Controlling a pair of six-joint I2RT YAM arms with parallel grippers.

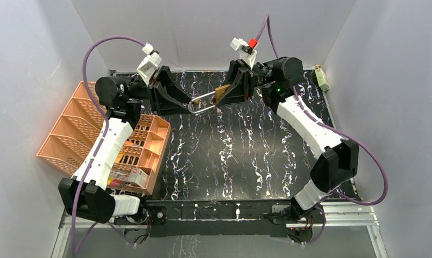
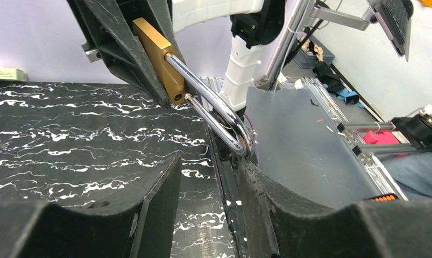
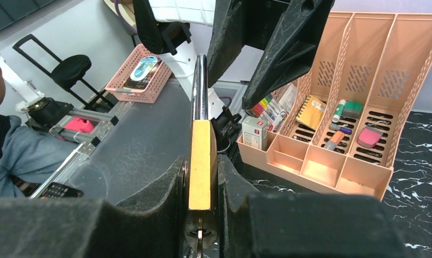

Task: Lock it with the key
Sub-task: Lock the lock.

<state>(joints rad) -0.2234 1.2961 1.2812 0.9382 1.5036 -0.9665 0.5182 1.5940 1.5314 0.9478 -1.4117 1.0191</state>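
A brass padlock is held off the table at the back, my right gripper shut on its body. Its steel shackle points left toward my left gripper. In the left wrist view the shackle's bend lies at the tip of the right finger, and the jaws stand apart with only table between them. A thin metal key shows at the lock's bottom end, between the right fingers. Whether the shackle's free leg sits in the body I cannot tell.
A peach desk organizer with pens, erasers and small boxes stands at the left edge, under the left arm. A small green box lies at the back right corner. White walls close in three sides of the black marbled table.
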